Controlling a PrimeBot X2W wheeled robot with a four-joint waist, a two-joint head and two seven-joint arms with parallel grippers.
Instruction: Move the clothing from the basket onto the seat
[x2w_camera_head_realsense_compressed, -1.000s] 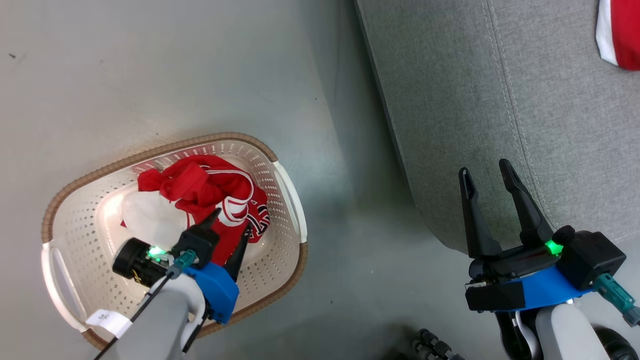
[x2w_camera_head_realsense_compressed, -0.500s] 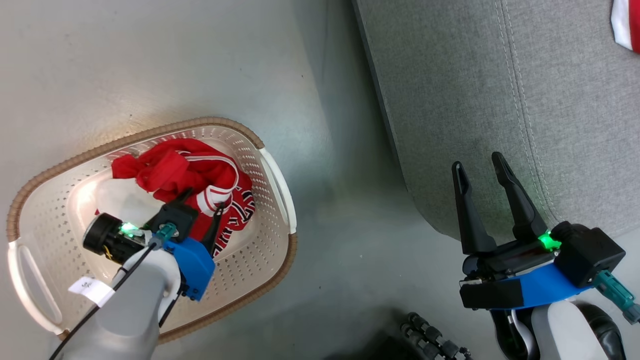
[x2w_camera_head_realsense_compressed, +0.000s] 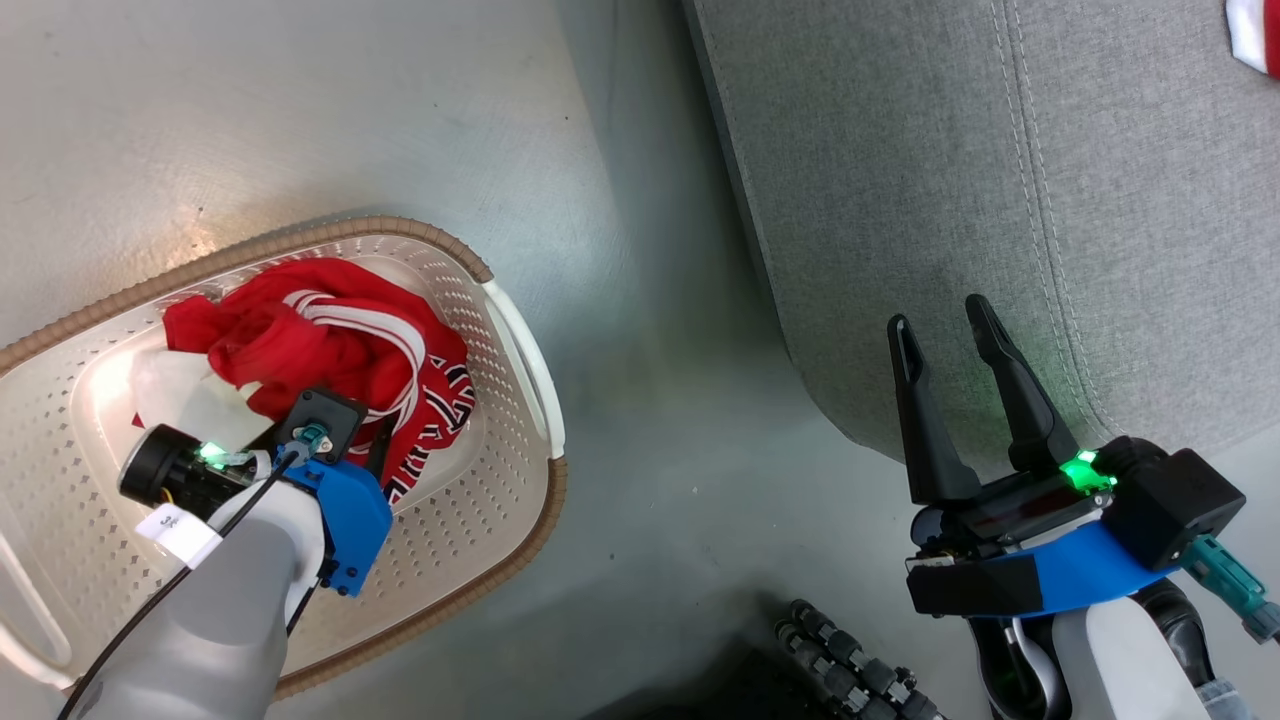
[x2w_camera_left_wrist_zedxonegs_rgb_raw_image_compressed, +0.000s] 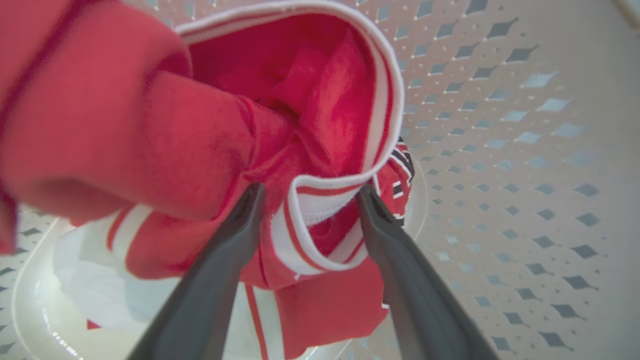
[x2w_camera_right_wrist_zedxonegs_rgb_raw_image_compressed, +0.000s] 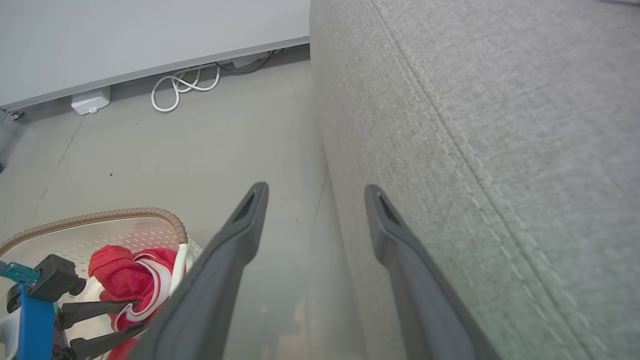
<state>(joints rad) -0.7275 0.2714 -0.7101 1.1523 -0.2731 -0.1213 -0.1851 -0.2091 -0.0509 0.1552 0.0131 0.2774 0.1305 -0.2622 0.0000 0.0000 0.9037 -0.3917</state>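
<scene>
The clothing (x2w_camera_head_realsense_compressed: 310, 340) is a crumpled red heap with white stripes, lying in the cream perforated basket (x2w_camera_head_realsense_compressed: 480, 480) on the floor. My left gripper (x2w_camera_left_wrist_zedxonegs_rgb_raw_image_compressed: 311, 192) reaches down into the heap, jaws open, with a white-trimmed red fold (x2w_camera_left_wrist_zedxonegs_rgb_raw_image_compressed: 320, 210) between the fingers. From above, the left wrist hides most of those fingers. The right wrist view shows the basket (x2w_camera_right_wrist_zedxonegs_rgb_raw_image_compressed: 100, 216), the clothing (x2w_camera_right_wrist_zedxonegs_rgb_raw_image_compressed: 120, 275) and my left gripper (x2w_camera_right_wrist_zedxonegs_rgb_raw_image_compressed: 130, 317) at lower left. My right gripper (x2w_camera_head_realsense_compressed: 936, 315) hangs open and empty at the rounded corner of the grey seat (x2w_camera_head_realsense_compressed: 950, 180). Its fingertips (x2w_camera_right_wrist_zedxonegs_rgb_raw_image_compressed: 257, 192) frame the edge of the seat.
A second red and white garment (x2w_camera_head_realsense_compressed: 1255, 35) lies on the seat at the far top right. A strip of grey floor (x2w_camera_head_realsense_compressed: 650, 350) separates basket and seat. A black ribbed part (x2w_camera_head_realsense_compressed: 850, 670) sits at the bottom edge. White cable (x2w_camera_right_wrist_zedxonegs_rgb_raw_image_compressed: 180, 85) lies by the wall.
The head camera has shifted, so the basket sits further left and higher in view. My left gripper has sunk deeper into the clothing, its fingertips now at the white-trimmed fold. The right gripper stays open.
</scene>
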